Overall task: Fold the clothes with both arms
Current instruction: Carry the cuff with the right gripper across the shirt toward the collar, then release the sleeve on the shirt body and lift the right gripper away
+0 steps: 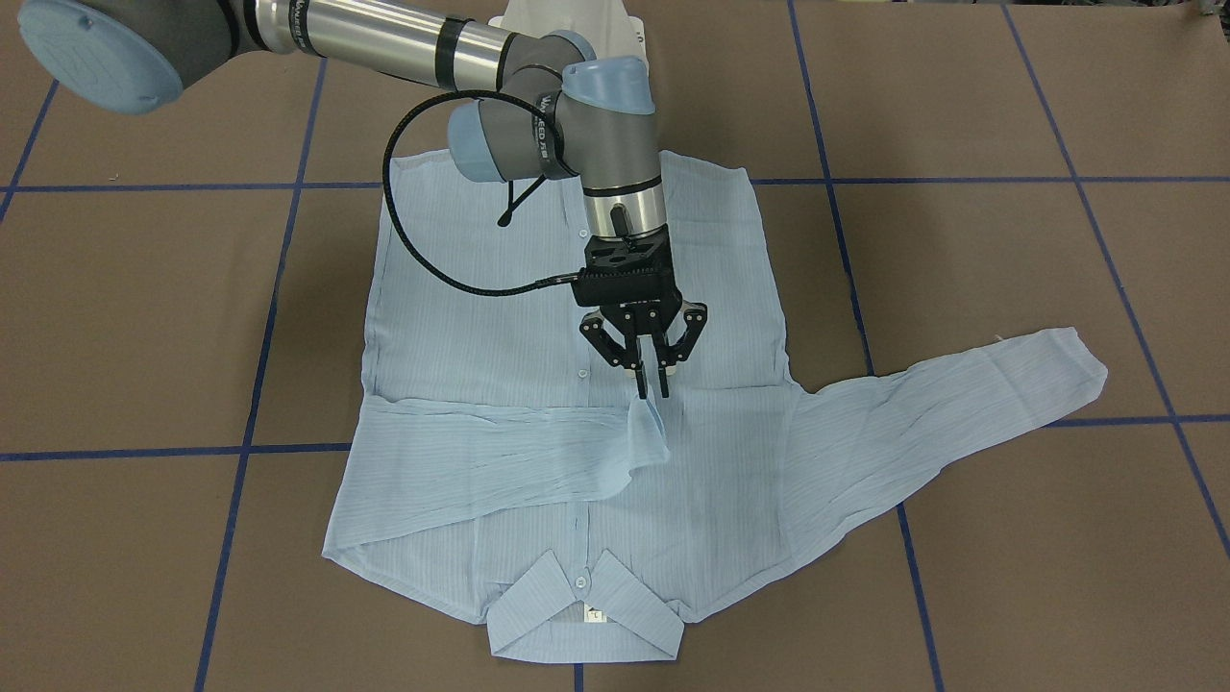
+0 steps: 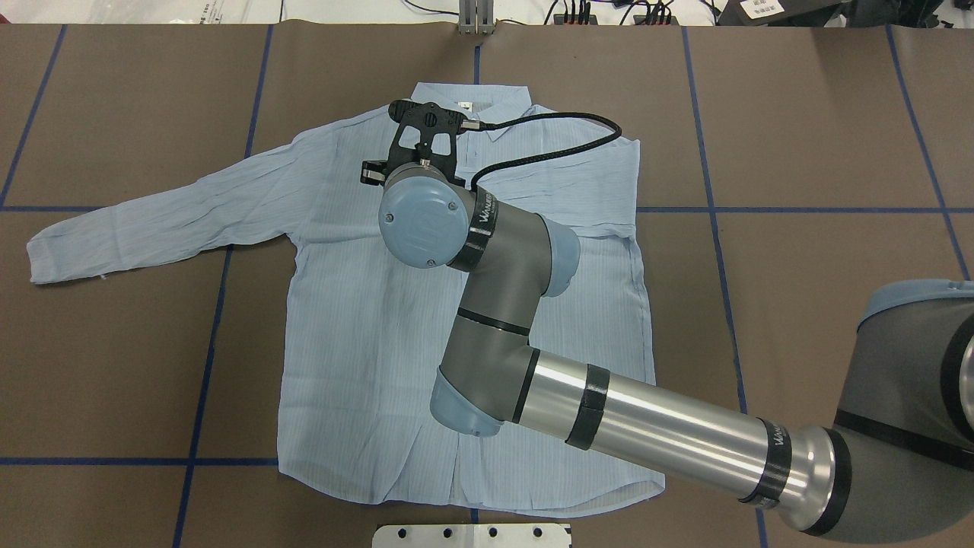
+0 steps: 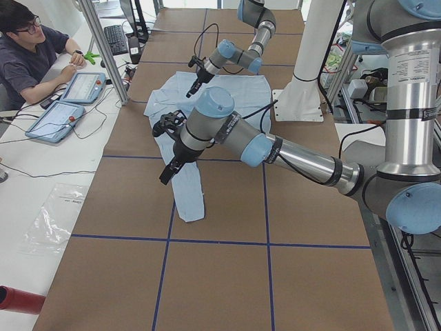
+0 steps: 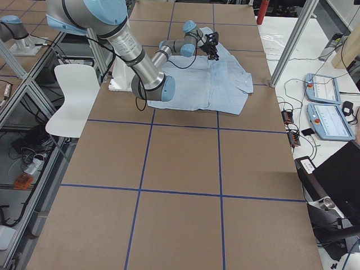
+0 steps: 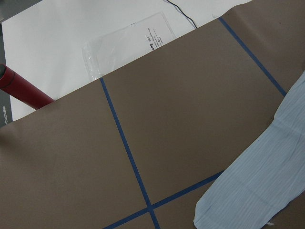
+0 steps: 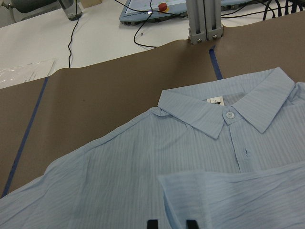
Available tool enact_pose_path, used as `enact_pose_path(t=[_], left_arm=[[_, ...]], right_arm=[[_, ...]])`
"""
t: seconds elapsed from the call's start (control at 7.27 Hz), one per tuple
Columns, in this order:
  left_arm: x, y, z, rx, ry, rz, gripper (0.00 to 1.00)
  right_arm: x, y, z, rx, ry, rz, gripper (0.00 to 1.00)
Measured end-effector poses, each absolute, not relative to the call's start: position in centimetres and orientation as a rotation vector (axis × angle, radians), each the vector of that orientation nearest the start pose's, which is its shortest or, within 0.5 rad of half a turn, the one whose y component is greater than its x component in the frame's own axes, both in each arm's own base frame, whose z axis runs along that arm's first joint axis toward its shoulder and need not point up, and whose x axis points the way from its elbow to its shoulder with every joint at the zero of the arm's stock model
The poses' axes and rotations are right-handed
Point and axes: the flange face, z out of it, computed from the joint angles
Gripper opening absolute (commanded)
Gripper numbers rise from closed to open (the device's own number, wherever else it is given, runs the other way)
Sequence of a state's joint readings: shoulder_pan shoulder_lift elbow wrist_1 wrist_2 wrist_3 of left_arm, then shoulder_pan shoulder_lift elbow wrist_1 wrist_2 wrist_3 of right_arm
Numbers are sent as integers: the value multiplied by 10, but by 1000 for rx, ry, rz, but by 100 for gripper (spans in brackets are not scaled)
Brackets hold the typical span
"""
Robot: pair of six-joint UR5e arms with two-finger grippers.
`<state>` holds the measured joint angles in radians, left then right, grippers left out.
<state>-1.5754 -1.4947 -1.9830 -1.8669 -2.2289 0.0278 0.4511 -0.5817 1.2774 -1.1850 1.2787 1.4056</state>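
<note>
The light blue striped shirt (image 1: 500,317) lies flat and face up on the brown table, its collar (image 1: 586,615) on the side away from the robot. One sleeve (image 1: 480,452) is folded across the chest. My right gripper (image 1: 652,387) is letting go of that sleeve's cuff, which peaks up slightly between the fingers. In the right wrist view the two fingertips (image 6: 151,223) show at the bottom edge over the folded sleeve, with the collar (image 6: 224,107) ahead. The other sleeve (image 2: 152,221) lies stretched out sideways. My left gripper (image 3: 167,174) hangs high above that sleeve's cuff (image 5: 257,191); I cannot tell whether it is open or closed.
Blue tape lines (image 2: 205,320) grid the table. A person (image 3: 27,55) sits by two tablets (image 3: 69,103) past the far edge. A red cylinder (image 5: 24,88) and a plastic bag (image 5: 128,40) lie off the table's end. An aluminium post (image 6: 205,19) stands beyond the collar.
</note>
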Motion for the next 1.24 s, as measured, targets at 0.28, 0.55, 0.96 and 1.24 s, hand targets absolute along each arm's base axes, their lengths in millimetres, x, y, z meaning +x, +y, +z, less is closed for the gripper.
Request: enact_pose_path(t=[0.28, 0.55, 0.96, 1.24], left_arm=[[-74, -466, 463, 616, 630, 227, 100], [-70, -468, 465, 639, 680, 226, 100], [-28, -480, 507, 675, 749, 295, 100], [19, -480, 546, 647, 843, 220, 100]], right_arm=[[-624, -513, 103, 476, -803, 404, 100], [-553, -581, 119, 359, -724, 354, 100], [-355, -642, 205, 309, -766, 135, 100], [-224, -635, 285, 301, -790, 25, 100]])
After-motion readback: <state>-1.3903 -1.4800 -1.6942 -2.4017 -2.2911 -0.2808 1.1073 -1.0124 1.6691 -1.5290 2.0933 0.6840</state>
